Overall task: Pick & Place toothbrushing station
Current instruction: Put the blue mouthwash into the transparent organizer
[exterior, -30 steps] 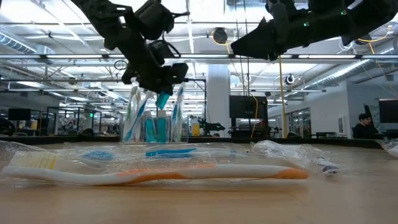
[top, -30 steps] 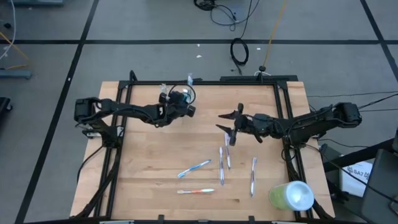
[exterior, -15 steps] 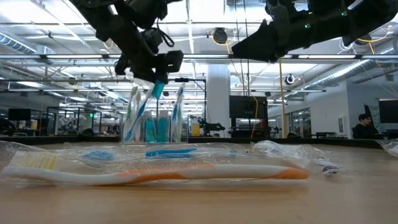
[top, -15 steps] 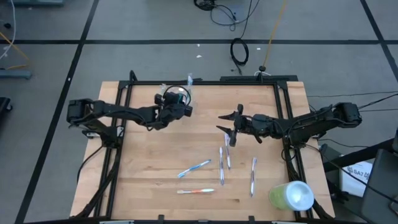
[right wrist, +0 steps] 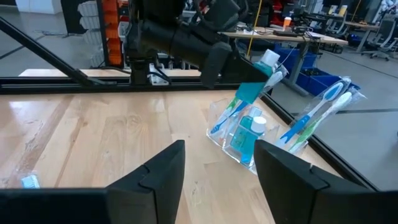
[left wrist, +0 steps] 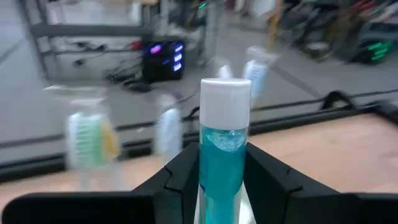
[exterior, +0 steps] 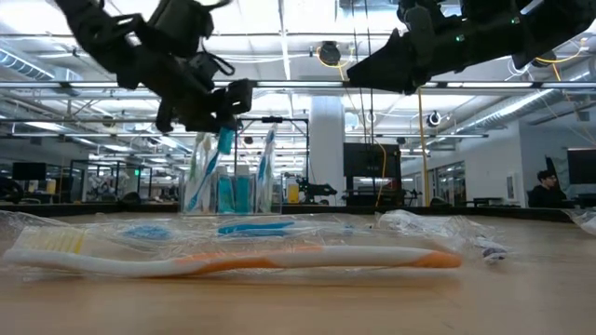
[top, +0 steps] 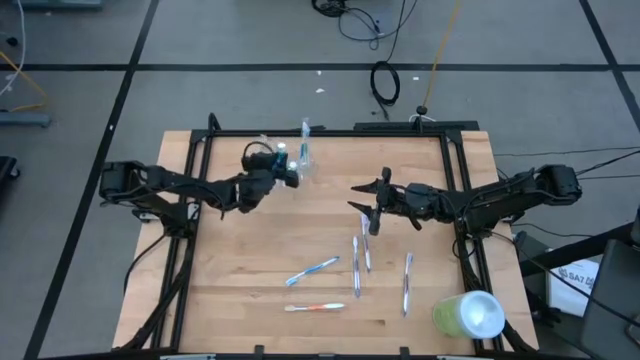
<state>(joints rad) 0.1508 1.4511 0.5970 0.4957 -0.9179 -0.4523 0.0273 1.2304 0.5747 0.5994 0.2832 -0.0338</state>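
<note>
Left wrist view, left gripper [left wrist: 221,171] clamps teal white-capped tube [left wrist: 222,146], cap up, right gripper [top: 365,203] fingers apart, five loose toothbrushes [top: 311,270] on table [top: 240,260].

From table height, the left gripper [exterior: 222,104] hangs above the clear cup [exterior: 228,186], clamped on a small teal tube [exterior: 225,140] pointing down. Toothbrushes [exterior: 200,172] and teal tubes stand inside the cup. Up close, a wrapped orange-and-white toothbrush [exterior: 242,261] lies on the tabletop [exterior: 372,302]. The right gripper [exterior: 377,65] hovers high, apart.
</note>
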